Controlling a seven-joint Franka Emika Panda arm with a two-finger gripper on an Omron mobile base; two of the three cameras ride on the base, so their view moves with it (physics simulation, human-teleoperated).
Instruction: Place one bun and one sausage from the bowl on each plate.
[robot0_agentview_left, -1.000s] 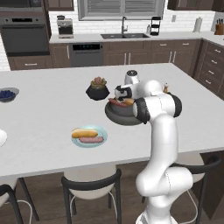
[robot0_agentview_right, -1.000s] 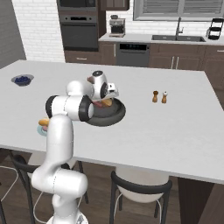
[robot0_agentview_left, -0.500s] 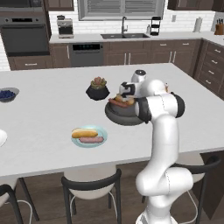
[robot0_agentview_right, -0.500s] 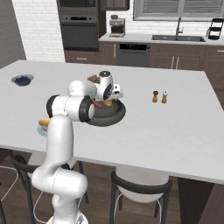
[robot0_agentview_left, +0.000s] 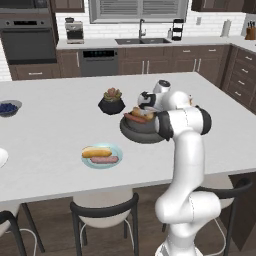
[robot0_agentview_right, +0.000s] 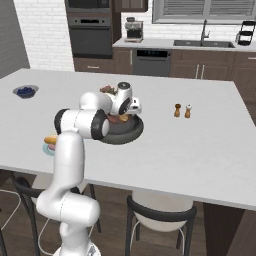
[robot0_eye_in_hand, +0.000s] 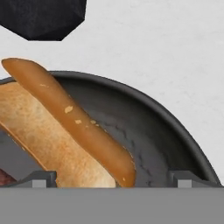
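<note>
Gripper (robot0_eye_in_hand: 111, 177) spread wide, holding nothing, poised low over bowl (robot0_agentview_left: 142, 134) at counter centre. Bun (robot0_eye_in_hand: 48, 135) lies in bowl right under hand, between fingertips (robot0_eye_in_hand: 38, 178); long axis runs diagonal in hand view, upper left to lower right, so it lies skew to line between tips. Judgement: wrist roll likely needed so jaws close across bun's short width. Sausage (robot0_agentview_left: 135, 118) on bowl's left side, just beside bun. Blue-green plate (robot0_agentview_left: 101, 156) near left already carries bun and sausage. White plate (robot0_agentview_left: 2, 157) at far left edge, well apart from bowl.
</note>
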